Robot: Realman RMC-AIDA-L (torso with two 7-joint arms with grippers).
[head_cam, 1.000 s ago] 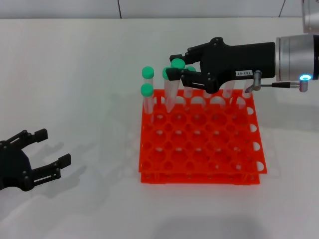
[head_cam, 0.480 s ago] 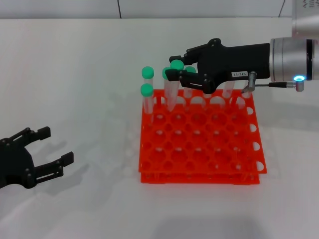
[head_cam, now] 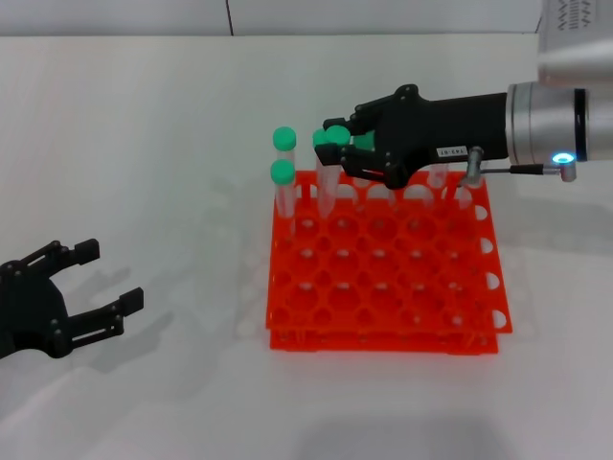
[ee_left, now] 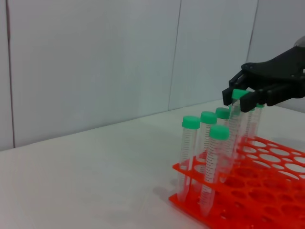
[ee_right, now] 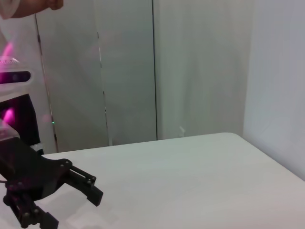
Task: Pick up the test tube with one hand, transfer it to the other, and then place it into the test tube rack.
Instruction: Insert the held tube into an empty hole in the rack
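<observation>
- Test tube (head_cam: pixel 334 158) with green cap is being lowered roughly upright into the test tube rack (head_cam: pixel 383 278), its cap between the fingers of the right gripper (head_cam: pixel 337 144).
- Right gripper, black with a small white label on its body, reaches in from the right over the rack's far edge; fingers sit close on either side of the cap, apparently pinching it. Left wrist view shows the same: the right gripper's fingertips bracket the green cap (ee_left: pixel 239 93) of the tube, the tube's lower part down in the rack (ee_left: pixel 257 191).
- Silver wrist behind the right gripper shows a small blue light (head_cam: pixel 563 158).
- Rack is orange-red, two-tiered, with a grid of round holes, sitting on the white table (head_cam: pixel 144 144) right of centre.
- Other green-capped tubes (head_cam: pixel 283 172) stand in the rack's far-left corner, two just left of the held one, more behind the gripper fingers and partly hidden.
- Left gripper (head_cam: pixel 91 287) is low at the left edge of the head view, near the table surface, well apart from the rack; fingers spread wide, nothing between them. Right wrist view shows it too (ee_right: pixel 71 188), fingers apart, over the table.
- Grey wall panels behind the table in both wrist views.
</observation>
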